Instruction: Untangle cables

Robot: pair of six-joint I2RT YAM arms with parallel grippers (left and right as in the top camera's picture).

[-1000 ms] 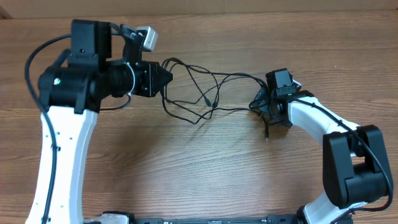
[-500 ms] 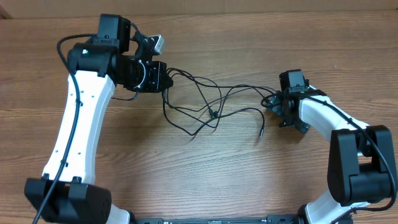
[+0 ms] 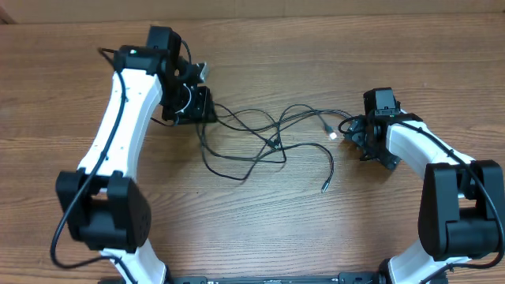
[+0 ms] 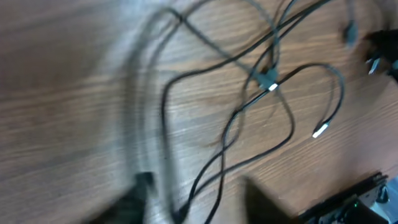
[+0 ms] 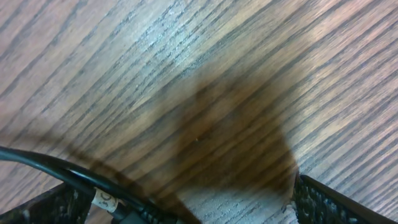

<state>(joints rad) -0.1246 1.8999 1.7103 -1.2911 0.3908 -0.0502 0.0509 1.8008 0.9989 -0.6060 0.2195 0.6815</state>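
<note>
The cables (image 3: 268, 138) are thin black cords lying in a loose tangle across the middle of the wooden table. One silvery plug end (image 3: 332, 136) lies near the right arm, and a dark end (image 3: 323, 189) points toward the front. My left gripper (image 3: 210, 109) is at the tangle's left end. In the blurred left wrist view its jaws stand apart, open (image 4: 199, 208), with two strands of the cables (image 4: 268, 84) running between them. My right gripper (image 3: 357, 136) is open at the tangle's right end. One labelled cable (image 5: 62, 174) passes by its left finger (image 5: 43, 205).
The wooden table (image 3: 252, 229) runs back to an edge along the top of the overhead view. The left arm (image 3: 118, 134) arches over the table's left side, with a thicker black wire along it. The right arm (image 3: 442, 166) stands at the right.
My left gripper has gone from shut to open, and its arm has come down over the left side. My right gripper has drawn away to the right. The cable ends have dropped and spread out.
</note>
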